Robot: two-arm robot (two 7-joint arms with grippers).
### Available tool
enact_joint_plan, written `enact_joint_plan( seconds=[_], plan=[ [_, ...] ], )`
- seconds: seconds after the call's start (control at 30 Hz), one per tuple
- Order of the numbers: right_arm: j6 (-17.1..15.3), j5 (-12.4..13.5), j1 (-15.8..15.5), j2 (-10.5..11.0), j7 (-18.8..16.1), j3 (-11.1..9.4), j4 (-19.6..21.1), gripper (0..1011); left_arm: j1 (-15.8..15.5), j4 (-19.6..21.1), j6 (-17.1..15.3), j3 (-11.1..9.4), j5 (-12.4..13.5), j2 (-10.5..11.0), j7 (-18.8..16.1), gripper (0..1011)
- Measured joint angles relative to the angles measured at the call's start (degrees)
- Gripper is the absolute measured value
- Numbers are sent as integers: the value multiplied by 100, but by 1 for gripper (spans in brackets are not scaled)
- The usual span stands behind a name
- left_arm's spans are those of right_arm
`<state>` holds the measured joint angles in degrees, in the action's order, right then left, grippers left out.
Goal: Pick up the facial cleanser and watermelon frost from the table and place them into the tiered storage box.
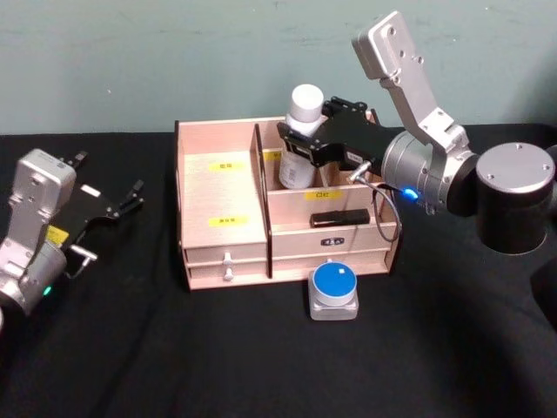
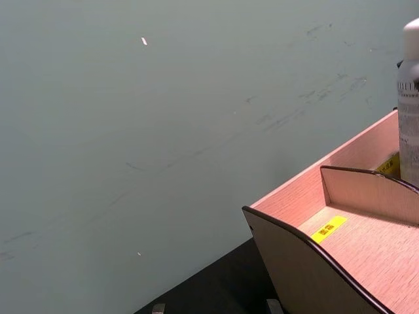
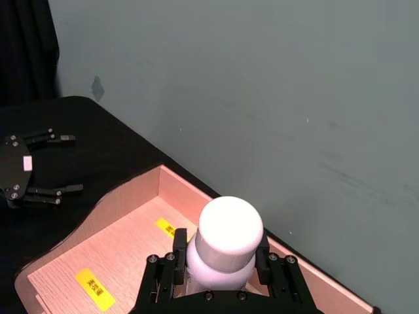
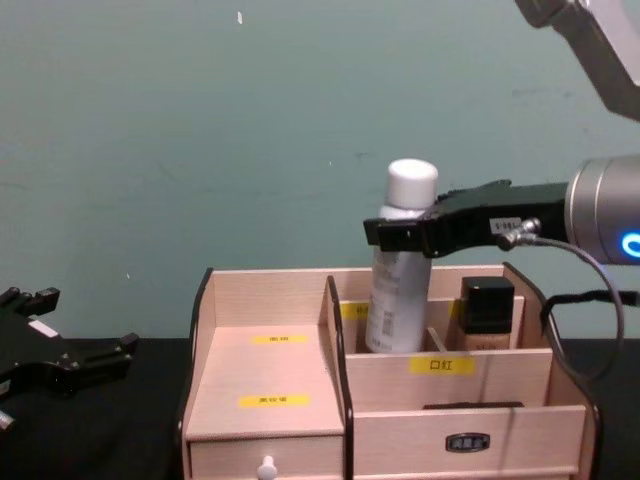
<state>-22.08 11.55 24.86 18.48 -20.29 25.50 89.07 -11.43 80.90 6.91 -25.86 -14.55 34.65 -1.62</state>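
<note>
Chest view: right gripper point(image 4: 400, 236) clamps facial cleanser point(image 4: 397, 300) inside storage box point(image 4: 280, 286); left gripper point(image 4: 80, 324) apart.

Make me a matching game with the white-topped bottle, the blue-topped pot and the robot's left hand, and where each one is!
Things
1. white-topped bottle
2. blue-topped pot
3. left hand

Places
A. on the black table, just in front of the tiered storage box
B. open, off to the left of the box
C. down in a back compartment of the box, with the right hand shut on it

Pairs: 1-C, 2-A, 3-B
</note>
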Motion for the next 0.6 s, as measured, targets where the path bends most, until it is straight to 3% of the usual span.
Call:
enact_joint_plan(
  seconds=[0.6],
  plan=[
    [-28,-33,-7,-47,-161,42,-383,605,0,0,0,0,0,0,0,1001]
  ],
)
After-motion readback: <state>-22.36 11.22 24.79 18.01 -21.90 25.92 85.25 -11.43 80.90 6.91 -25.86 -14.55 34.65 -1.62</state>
